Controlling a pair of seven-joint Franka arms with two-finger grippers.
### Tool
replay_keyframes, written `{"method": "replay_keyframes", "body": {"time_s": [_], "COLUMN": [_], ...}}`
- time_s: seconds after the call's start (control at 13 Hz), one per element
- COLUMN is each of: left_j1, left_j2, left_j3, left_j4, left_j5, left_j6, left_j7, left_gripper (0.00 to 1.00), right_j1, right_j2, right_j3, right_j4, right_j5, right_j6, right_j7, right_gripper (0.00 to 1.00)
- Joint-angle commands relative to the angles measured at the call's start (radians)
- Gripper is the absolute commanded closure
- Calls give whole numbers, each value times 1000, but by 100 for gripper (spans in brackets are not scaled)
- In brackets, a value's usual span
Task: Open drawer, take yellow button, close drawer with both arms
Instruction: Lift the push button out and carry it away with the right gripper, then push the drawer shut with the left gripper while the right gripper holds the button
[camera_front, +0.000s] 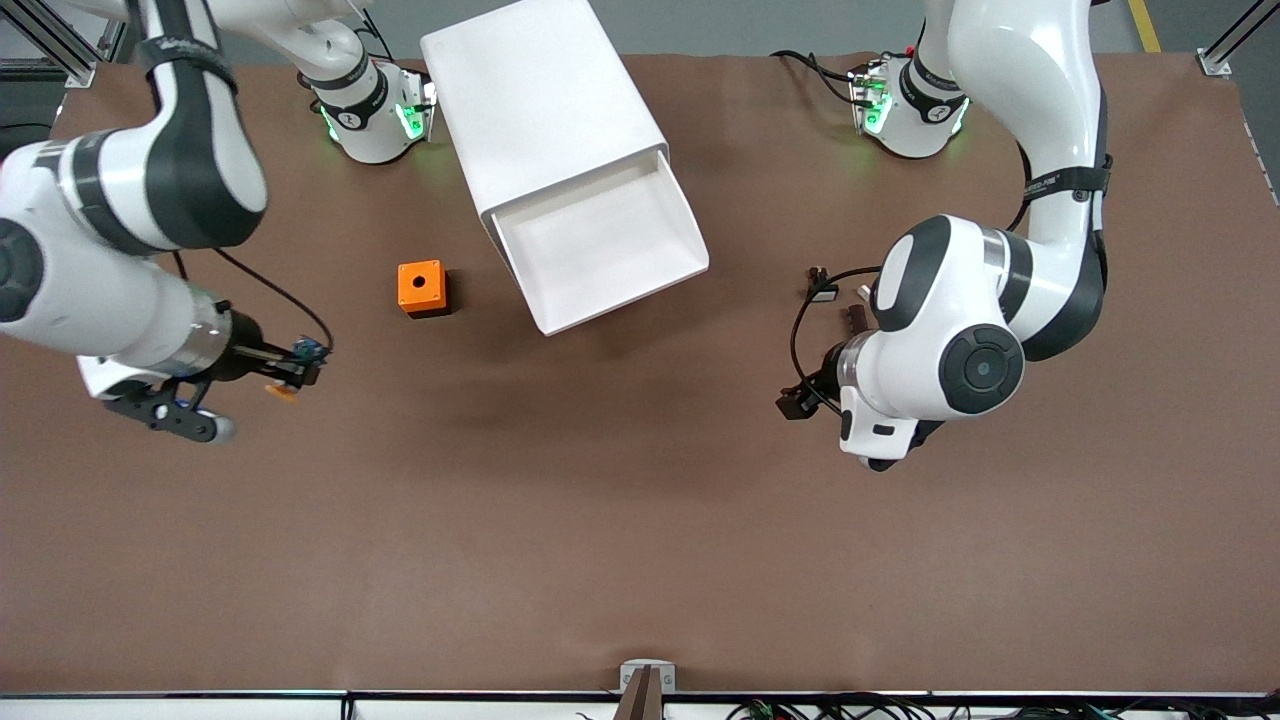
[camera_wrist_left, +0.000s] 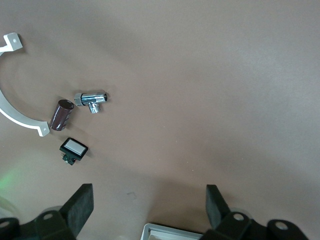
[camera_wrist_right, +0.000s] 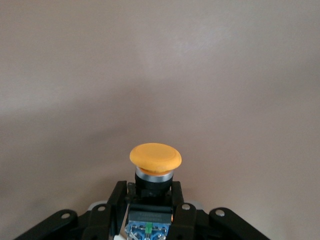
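The white cabinet (camera_front: 545, 110) lies on the brown surface (camera_front: 640, 520) with its top drawer (camera_front: 600, 240) pulled fully out and showing nothing inside. The right hand (camera_front: 290, 375) is clamped on the button (camera_wrist_right: 155, 165), held up over bare surface toward the right arm's end, nearer the front camera than the orange cube (camera_front: 422, 288). So opening and taking look done; closing is left. The left hand (camera_wrist_left: 150, 210) hangs spread wide and empty near a few small parts (camera_wrist_left: 75, 120). Next, it likely must reach the drawer's front and push.
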Motion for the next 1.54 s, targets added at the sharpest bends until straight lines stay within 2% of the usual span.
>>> {"method": "replay_keyframes", "body": {"time_s": [0.0, 0.15, 0.38, 0.69, 0.92, 1.08, 1.31, 1.46], "left_j1": [-5, -7, -71, -219, -299, -342, -417, -473], "left_j2": [-14, -22, -20, -27, -28, -24, -20, -24], "left_j3": [-4, -6, -31, -34, -46, -57, -60, -61], "left_j4": [-20, -20, -28, -123, -143, -140, -142, -142], "left_j5": [65, 64, 71, 61, 59, 65, 57, 57], "left_j6": [13, 62, 154, 305, 296, 289, 224, 208], "left_j7": [107, 147, 185, 158, 30, -15, -60, -133], "left_gripper": [2, 2, 2, 1, 0, 0, 0, 0], "right_j1": [-99, -154, -213, -242, -236, -236, -234, -234], "right_j2": [53, 98, 180, 262, 285, 287, 287, 293], "right_j3": [21, 21, 21, 22, 21, 22, 25, 28], "right_j4": [-5, -7, -36, -36, -65, -126, -195, -263], "right_j5": [-8, -5, 3, 3, 1, 1, 6, 9], "right_j6": [55, 104, 210, 276, 352, 466, 537, 644], "right_j7": [-185, -337, -569, -644, -668, -700, -709, -709], "right_gripper": [97, 97, 97, 97, 97, 97, 97, 97]}}
